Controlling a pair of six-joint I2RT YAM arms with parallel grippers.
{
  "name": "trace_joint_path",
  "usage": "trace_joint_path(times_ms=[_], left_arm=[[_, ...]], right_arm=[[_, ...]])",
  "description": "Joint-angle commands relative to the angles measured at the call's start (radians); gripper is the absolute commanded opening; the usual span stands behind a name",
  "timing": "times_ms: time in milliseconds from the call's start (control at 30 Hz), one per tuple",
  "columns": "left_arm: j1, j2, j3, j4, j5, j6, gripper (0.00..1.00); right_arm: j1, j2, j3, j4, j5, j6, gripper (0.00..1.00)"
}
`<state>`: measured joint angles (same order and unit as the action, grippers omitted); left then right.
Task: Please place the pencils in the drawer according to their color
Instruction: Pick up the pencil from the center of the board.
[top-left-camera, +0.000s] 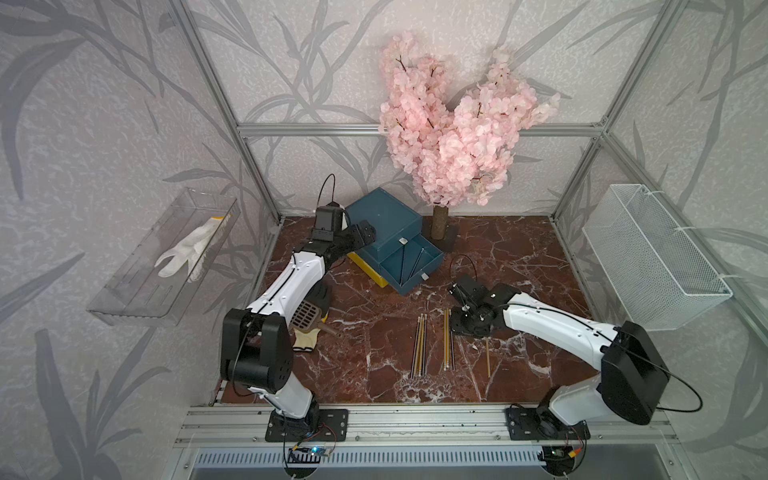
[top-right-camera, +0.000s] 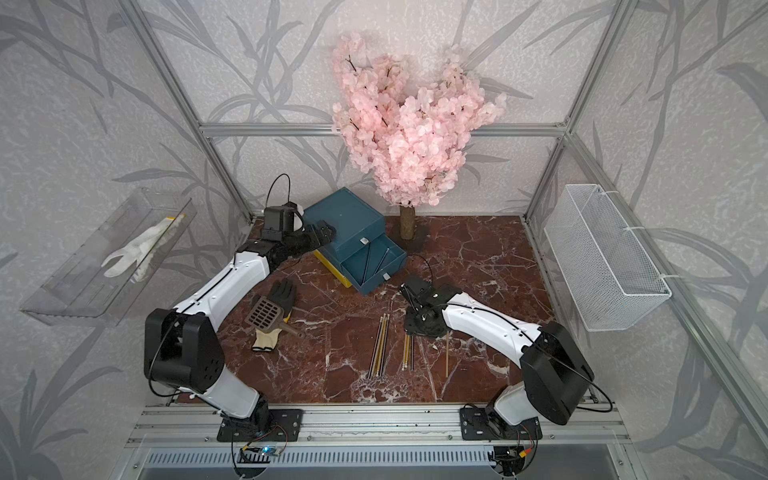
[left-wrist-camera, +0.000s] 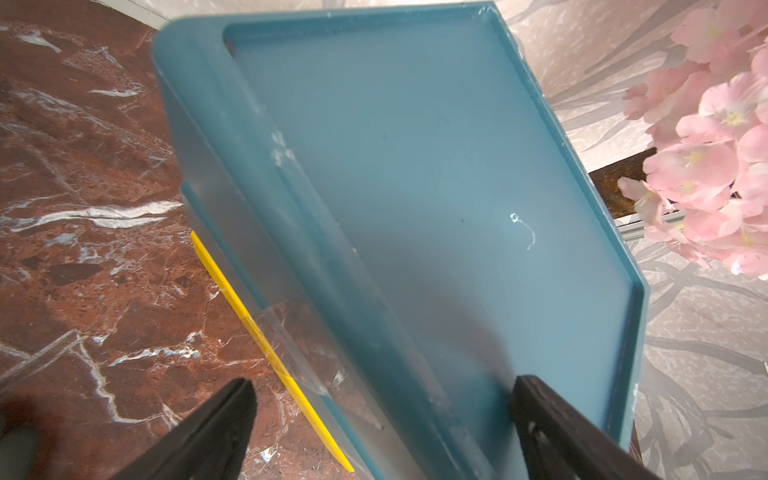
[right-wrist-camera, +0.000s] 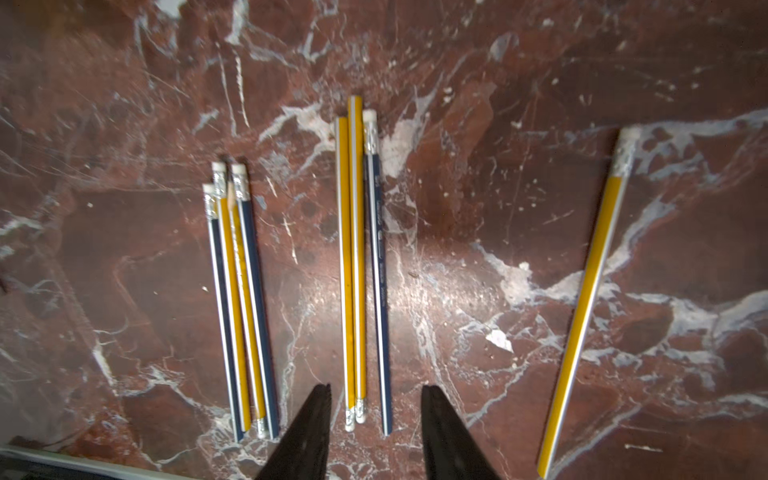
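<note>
R gripper (right-wrist-camera: 376, 392) agape over pencils (right-wrist-camera: 353, 249)

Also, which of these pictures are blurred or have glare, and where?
In the left wrist view the drawer is hazy and soft, most at its near edge; the pink blossoms look sharper. In the right wrist view the pencils are slightly blurred, and glare whitens the table beside them. Both top views are evenly lit and sharp.
</note>
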<state>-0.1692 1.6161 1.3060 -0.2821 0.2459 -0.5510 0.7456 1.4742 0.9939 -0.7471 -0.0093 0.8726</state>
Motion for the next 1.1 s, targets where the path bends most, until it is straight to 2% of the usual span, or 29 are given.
trace_joint_path(times_ms=[0, 1067], left_arm=[[-0.006, 0.050, -0.064, -0.198, -0.038, 0.037, 1.00], [-0.008, 0.033, -0.064, -0.174, -0.019, 0.019, 1.00]], right_arm=[[0.009, 0.005, -0.010, -0.024, 0.045, -0.020, 0.39], [0.020, 0.266, 0.051, 0.033, 0.006, -0.085, 0.32]])
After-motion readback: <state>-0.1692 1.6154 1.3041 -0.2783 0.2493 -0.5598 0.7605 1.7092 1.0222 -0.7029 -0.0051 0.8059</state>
